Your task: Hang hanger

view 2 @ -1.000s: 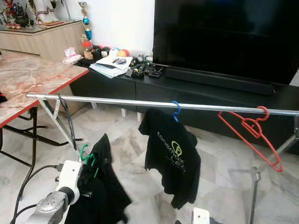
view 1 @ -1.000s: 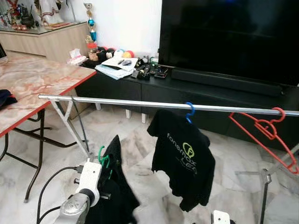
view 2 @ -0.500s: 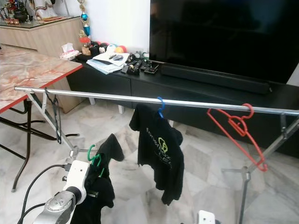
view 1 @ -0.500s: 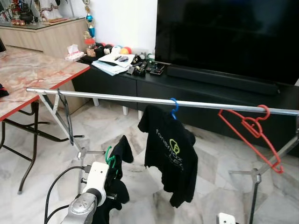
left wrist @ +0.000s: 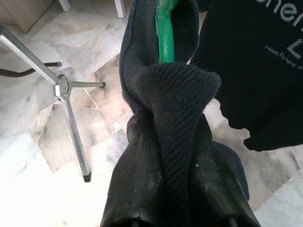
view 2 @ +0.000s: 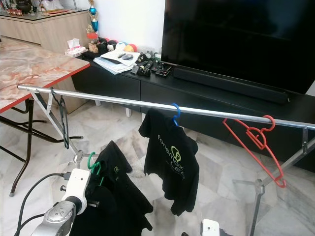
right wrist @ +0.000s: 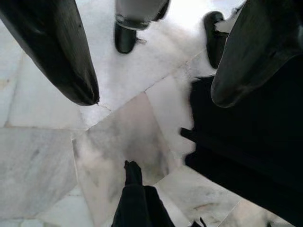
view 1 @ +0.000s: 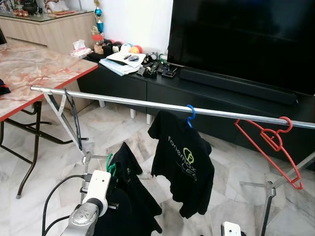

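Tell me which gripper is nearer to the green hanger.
Left. The left gripper is clamped on the black shirt on the green hanger; the right gripper hangs open over the floor.

Left tool [left wrist: 163,142] clamped, right tool [right wrist: 151,94] agape.

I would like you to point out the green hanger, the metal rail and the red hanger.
green hanger [left wrist: 165,33], left wrist view, on its green neck above the black collar
metal rail [view 1: 123,101], left eye view, on the bare bar
red hanger [view 1: 273,141], left eye view, near its hook
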